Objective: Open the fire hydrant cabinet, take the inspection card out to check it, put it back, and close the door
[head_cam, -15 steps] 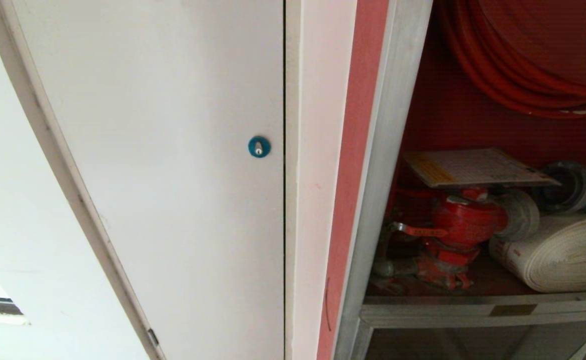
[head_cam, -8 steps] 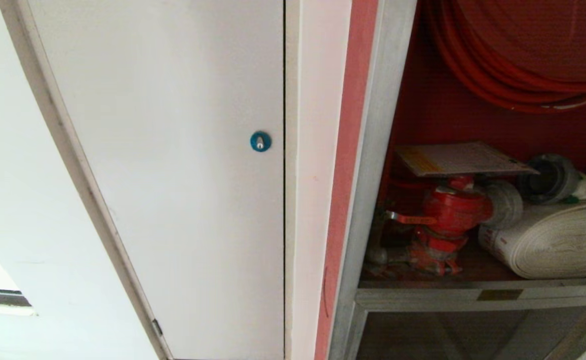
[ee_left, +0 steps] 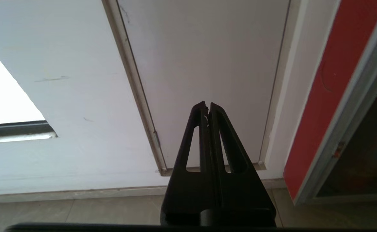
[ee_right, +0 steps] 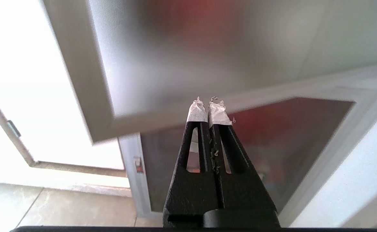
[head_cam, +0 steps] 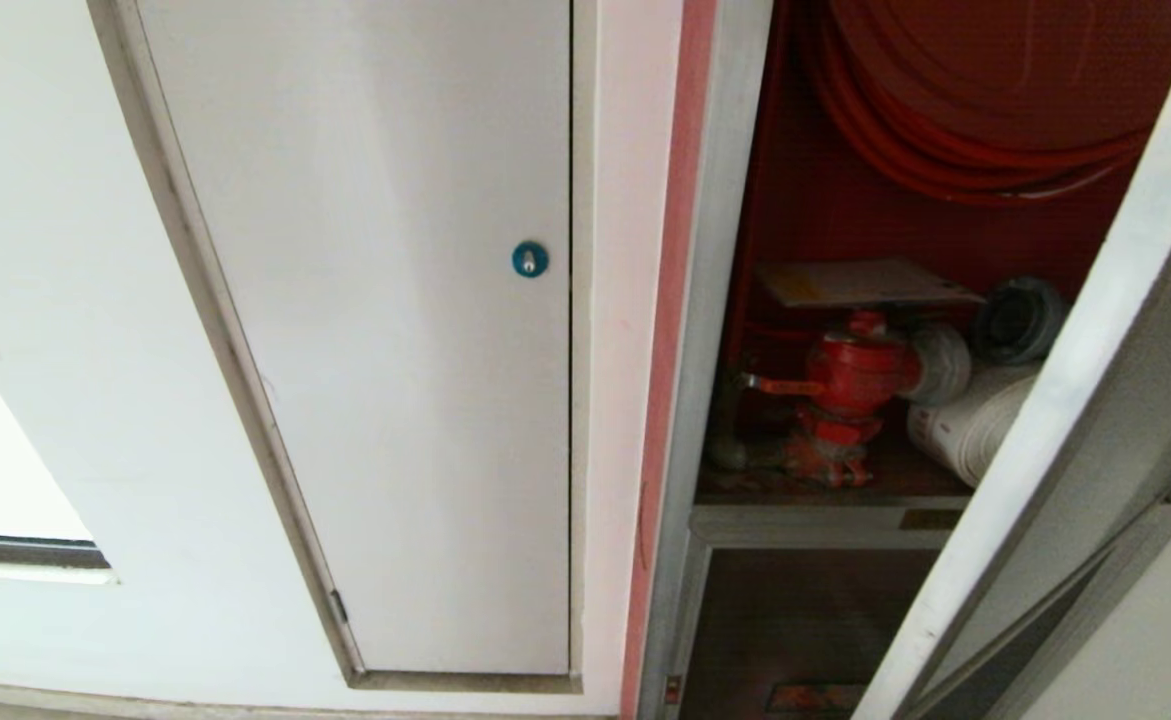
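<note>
Hands both pressed together, left hand (ee_left: pixel 207 105) & right hand (ee_right: pixel 209 102) empty (touching nothing), door (head_cam: pixel 1075 400) ajar.

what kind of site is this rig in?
Likely an indoor corridor or service area of a building. Evidence: a wall-set fire hydrant cabinet standing open with a coiled red hose and a red valve inside, a white panel with a blue lock beside it, and a tiled floor.

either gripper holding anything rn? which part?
Nothing held. Left gripper and right gripper both have jaws shut on nothing.
</note>
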### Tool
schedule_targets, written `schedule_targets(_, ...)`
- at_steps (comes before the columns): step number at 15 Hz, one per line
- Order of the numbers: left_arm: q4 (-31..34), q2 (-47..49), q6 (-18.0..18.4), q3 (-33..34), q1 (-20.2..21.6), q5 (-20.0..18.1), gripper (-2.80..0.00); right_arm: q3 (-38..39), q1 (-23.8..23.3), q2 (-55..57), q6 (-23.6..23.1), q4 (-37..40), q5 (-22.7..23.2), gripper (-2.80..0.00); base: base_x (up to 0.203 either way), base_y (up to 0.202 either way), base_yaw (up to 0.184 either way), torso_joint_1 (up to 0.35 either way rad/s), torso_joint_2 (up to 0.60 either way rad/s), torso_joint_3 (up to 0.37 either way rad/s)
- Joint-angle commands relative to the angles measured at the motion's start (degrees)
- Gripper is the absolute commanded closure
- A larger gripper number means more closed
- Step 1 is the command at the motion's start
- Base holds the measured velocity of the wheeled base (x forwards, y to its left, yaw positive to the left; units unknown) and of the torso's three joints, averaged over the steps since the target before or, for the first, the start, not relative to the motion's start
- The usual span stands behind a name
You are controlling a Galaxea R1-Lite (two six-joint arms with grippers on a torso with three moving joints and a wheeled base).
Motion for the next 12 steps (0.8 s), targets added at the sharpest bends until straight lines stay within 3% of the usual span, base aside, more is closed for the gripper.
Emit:
schedule_targets(1,-0.02,-0.01,0.03,0.01,-0.03,0.02,0.0,0.26,0.03,0.09,-0.07,-0.02,0.05,0.0,-0.193,0.0,0.0,0.003,0.0,0.003)
schedule_targets(12,-0.02,-0.01,0.03,0.01,0.06,-0.01,0.0,0.26,0.03,0.09,-0.06,-0.02,0.05,0.0,-0.196,0.0,0.001,0.002,0.0,0.001)
